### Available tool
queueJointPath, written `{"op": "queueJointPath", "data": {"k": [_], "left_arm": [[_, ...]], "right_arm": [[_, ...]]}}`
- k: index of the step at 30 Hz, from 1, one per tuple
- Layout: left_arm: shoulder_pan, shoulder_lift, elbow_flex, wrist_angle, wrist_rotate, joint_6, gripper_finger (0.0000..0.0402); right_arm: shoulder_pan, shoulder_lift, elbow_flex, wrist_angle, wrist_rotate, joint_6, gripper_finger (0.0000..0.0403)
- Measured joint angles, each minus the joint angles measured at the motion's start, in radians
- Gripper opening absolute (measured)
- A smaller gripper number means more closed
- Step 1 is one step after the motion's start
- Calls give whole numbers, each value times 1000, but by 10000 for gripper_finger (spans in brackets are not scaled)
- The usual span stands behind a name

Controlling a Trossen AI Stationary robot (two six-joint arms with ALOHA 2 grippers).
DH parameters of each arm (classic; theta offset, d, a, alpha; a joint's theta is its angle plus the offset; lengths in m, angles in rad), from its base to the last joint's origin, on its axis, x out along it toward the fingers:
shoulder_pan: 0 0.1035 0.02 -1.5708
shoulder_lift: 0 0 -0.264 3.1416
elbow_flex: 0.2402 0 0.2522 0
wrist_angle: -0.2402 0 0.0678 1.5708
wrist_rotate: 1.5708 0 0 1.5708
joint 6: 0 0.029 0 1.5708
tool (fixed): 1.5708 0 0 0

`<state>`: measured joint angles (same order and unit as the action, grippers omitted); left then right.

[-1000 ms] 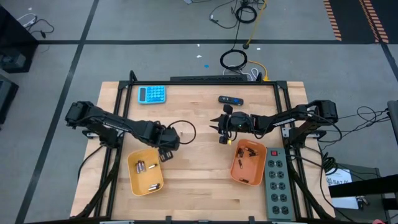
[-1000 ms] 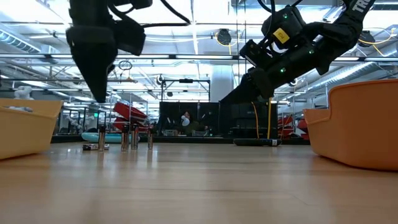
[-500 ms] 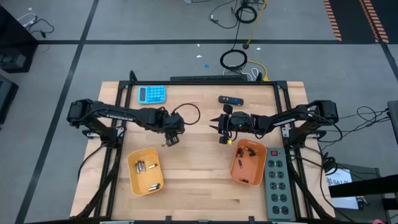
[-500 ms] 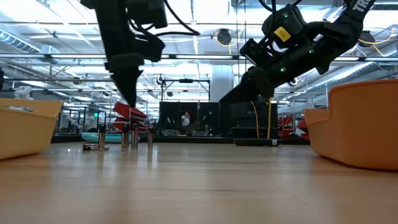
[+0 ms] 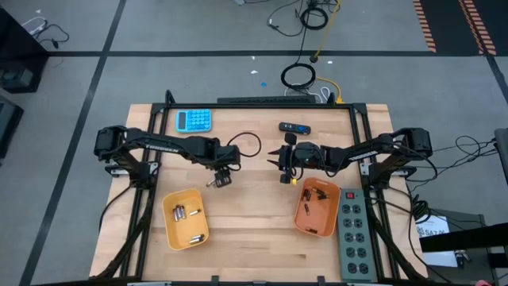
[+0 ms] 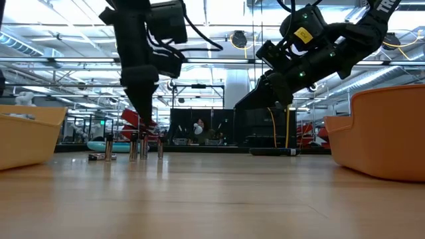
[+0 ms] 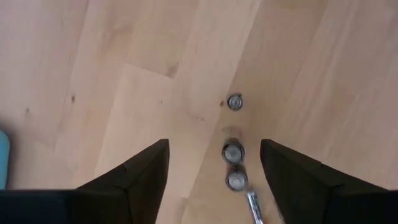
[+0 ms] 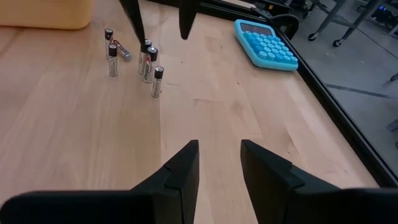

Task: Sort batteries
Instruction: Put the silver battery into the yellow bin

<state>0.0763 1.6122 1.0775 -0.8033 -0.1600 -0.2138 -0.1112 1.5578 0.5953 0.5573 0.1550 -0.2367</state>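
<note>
Several small batteries stand upright on the wood (image 8: pixel 147 59), with one lying flat (image 7: pixel 254 205) beside them; the low view shows them as a short row (image 6: pixel 143 147). My left gripper (image 5: pixel 219 178) hangs open above this group, pointing down, its fingers on either side of two standing batteries (image 7: pixel 232 151) without touching them. My right gripper (image 5: pixel 283 165) is open and empty, held above the table beside the right orange tray (image 5: pixel 300 216). Silvery batteries lie in the left orange tray (image 5: pixel 168 225), darker ones (image 5: pixel 317 195) in the right tray.
A blue calculator (image 5: pixel 194 120) and a black gadget with a blue end (image 5: pixel 294 127) lie near the far edge. A grey power strip (image 5: pixel 355 230) runs along the right edge. Bare wood stretches between the two trays and toward the near edge.
My left gripper has swung from over the left tray toward the far edge and the table's middle, and now hangs above the standing batteries. My right arm has kept still, and the batteries have not moved.
</note>
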Motion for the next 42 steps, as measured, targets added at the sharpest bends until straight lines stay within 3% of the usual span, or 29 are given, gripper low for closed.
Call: {"op": "queueJointPath", "data": {"k": [12, 32, 42], "left_arm": [[6, 35, -29, 53, 42, 64, 277], [61, 36, -156, 225, 122, 17, 274], [77, 36, -156, 221, 168, 19, 181]], "right_arm": [[-7, 0, 0, 4, 0, -15, 109], [-54, 0, 0, 0, -4, -15, 109], [-66, 0, 0, 15, -4, -26, 109]]}}
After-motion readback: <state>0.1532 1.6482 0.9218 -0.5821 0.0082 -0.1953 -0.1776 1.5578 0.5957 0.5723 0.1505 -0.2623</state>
